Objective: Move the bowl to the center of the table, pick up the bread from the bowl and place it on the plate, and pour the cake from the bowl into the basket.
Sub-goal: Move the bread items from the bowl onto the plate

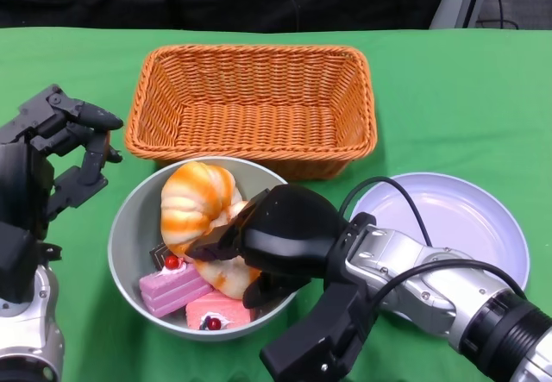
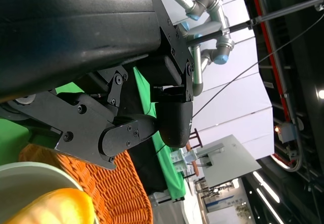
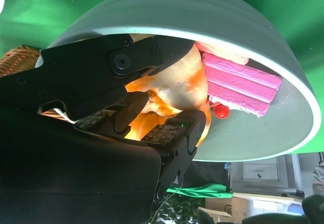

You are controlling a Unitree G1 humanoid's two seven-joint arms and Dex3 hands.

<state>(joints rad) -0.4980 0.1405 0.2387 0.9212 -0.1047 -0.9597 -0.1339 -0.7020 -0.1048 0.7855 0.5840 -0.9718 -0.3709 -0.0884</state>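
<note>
Bread (image 1: 197, 203) sits between the right hand's open fingers inside the bowl (image 1: 128, 227); grip and lift straight up, sparing the cakes (image 1: 174, 289). Left hand (image 1: 53, 153) hangs empty, fingers closed.

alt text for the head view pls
The right hand reaches into a grey bowl with fingers open around the bread, with pink cakes beside it. Left hand hovers closed by the bowl; a basket sits behind, a plate to the right.
</note>
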